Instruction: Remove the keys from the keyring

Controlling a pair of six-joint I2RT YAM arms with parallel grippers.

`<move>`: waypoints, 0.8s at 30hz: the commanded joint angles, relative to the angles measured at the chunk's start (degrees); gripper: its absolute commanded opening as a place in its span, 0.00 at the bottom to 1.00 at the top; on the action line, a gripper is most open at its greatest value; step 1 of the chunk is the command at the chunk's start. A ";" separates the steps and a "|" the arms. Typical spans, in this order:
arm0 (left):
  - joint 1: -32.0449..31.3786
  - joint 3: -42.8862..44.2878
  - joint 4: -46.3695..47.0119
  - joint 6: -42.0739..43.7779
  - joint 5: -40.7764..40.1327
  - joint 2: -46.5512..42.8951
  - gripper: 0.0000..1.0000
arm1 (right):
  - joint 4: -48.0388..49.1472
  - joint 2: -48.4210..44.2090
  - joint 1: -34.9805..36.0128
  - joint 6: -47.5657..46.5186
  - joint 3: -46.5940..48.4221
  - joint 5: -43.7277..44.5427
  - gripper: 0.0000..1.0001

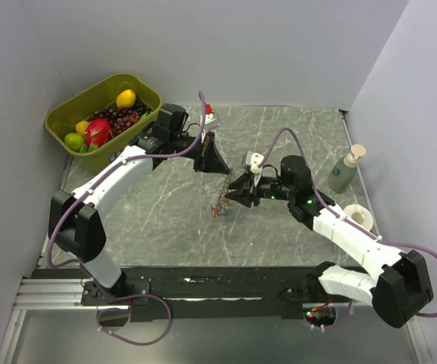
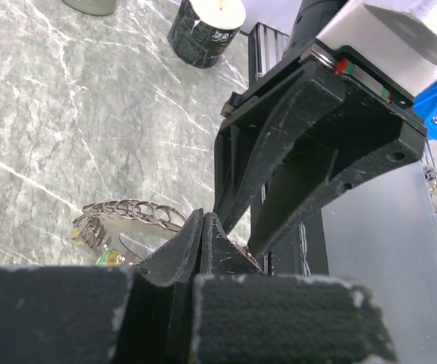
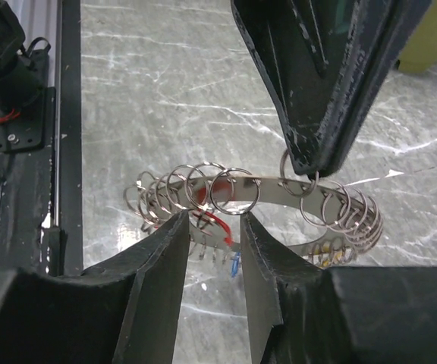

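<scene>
Left hand [image 1: 223, 171] — pinching keyring [image 3: 268, 182], right hand [image 3: 212, 218] parted

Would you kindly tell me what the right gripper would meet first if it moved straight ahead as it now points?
Probably the keyring, which hangs just beyond the open fingertips of the right gripper, though depth is unclear.

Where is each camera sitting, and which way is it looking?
Top camera: high above the near edge, looking down at the table; left arm and right arm show.
Left wrist camera: on the left arm, looking along its shut left pincer at the keyring.
Right wrist camera: on the right arm, looking between its open right pincer's fingers at the keyring.
Shared: both wrist views see the keyring and the other arm's pincer.
</scene>
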 commanded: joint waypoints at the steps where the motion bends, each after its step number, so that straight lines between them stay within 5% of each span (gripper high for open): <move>1: -0.39 -0.03 4.09 -1.52 3.11 -0.02 0.01 | 3.19 0.28 1.16 0.84 0.57 2.10 0.38; 6: -0.39 0.15 4.18 -1.52 3.20 0.24 0.01 | 3.28 0.02 1.51 0.84 0.57 1.66 0.24; 10: -0.30 0.23 4.00 -1.43 2.94 0.77 0.01 | 2.93 -0.25 1.69 0.40 0.65 2.01 0.00; 24: -0.21 -0.73 4.44 -2.75 -5.50 -0.19 0.08 | -2.96 -2.88 1.51 -6.19 1.97 7.89 0.00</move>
